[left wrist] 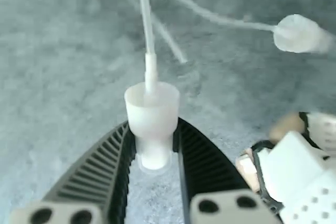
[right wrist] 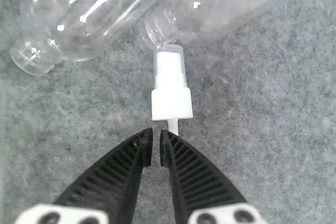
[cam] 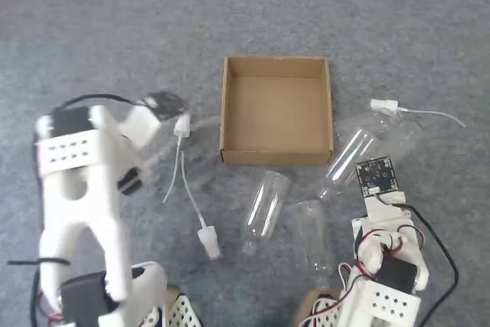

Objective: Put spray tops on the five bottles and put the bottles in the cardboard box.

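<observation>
My left gripper [left wrist: 152, 127] is shut on a white spray top [left wrist: 152, 111], whose thin tube points away from it. In the high view that gripper [cam: 170, 115] hangs left of the cardboard box [cam: 230, 112] with the spray top [cam: 181, 125] in it. My right gripper [right wrist: 156, 132] has its jaws together beside the thin stem of a second spray top [right wrist: 171, 95], which lies just short of two clear bottle necks [right wrist: 163, 27]. Clear bottles [cam: 265, 203] [cam: 310, 237] [cam: 352, 155] lie in front of the box, which holds nothing.
A loose spray top [cam: 208, 243] with a long tube lies on the grey carpet near the left arm's base. Another spray top [cam: 383, 105] lies right of the box, its tube trailing rightwards. The right arm's base [cam: 387, 285] stands at the front right.
</observation>
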Tool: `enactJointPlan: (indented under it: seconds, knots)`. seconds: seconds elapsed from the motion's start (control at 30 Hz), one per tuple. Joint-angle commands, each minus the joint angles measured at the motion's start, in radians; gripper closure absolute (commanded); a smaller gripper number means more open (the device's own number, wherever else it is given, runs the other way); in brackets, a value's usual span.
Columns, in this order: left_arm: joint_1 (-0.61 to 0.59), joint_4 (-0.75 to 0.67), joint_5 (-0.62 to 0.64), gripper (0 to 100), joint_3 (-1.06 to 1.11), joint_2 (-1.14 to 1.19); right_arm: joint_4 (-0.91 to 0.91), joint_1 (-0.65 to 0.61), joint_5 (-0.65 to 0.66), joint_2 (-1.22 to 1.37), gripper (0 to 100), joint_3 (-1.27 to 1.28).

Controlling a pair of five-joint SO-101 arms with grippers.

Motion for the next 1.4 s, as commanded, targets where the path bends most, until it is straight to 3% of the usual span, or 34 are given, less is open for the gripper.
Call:
enactJointPlan:
  seconds: [0.0, 0.17, 0.33, 0.47, 0.6, 0.8, 0.9, 1.0, 1.07, 1.23, 1.37]
  knots:
    - [-0.117, -0.032, 0.046, 99, -0.088, -0.031, -0.022, 0.008, -0.006, -0.015, 99.2, 0.02]
    - [-0.23, -0.265, 0.384, 99, -0.058, 0.048, -0.022, 0.008, -0.006, -0.015, 99.2, 0.02]
    - [-0.229, -0.453, 0.73, 99, -0.073, 0.288, -0.022, 0.008, -0.006, -0.015, 99.2, 0.02]
    - [-0.137, -0.425, 1.046, 99, -0.209, 0.462, -0.022, 0.008, -0.006, -0.015, 99.2, 0.02]
    - [-0.046, -0.382, 1.283, 97, -0.371, 0.577, -0.022, 0.008, -0.006, -0.015, 99.2, 0.02]
    - [0.011, -0.381, 1.382, 79, -0.461, 0.646, -0.022, 0.008, -0.006, -0.015, 99.2, 0.02]
    - [0.021, -0.377, 1.369, 79, -0.461, 0.654, -0.022, 0.008, -0.006, -0.015, 99.2, 0.02]
    - [0.021, -0.333, 1.257, 79, -0.483, 0.647, -0.022, 0.008, -0.006, -0.015, 99.2, 0.02]
    - [0.025, -0.307, 1.079, 79, -0.515, 0.649, -0.022, 0.008, -0.006, -0.015, 99.2, 0.02]
    - [0.026, -0.265, 0.427, 91, -0.615, 0.657, -0.022, 0.008, -0.006, -0.015, 99.2, 0.02]
    - [0.015, -0.284, 0.094, 95, -0.645, 0.657, -0.022, 0.008, -0.006, -0.015, 99.2, 0.02]
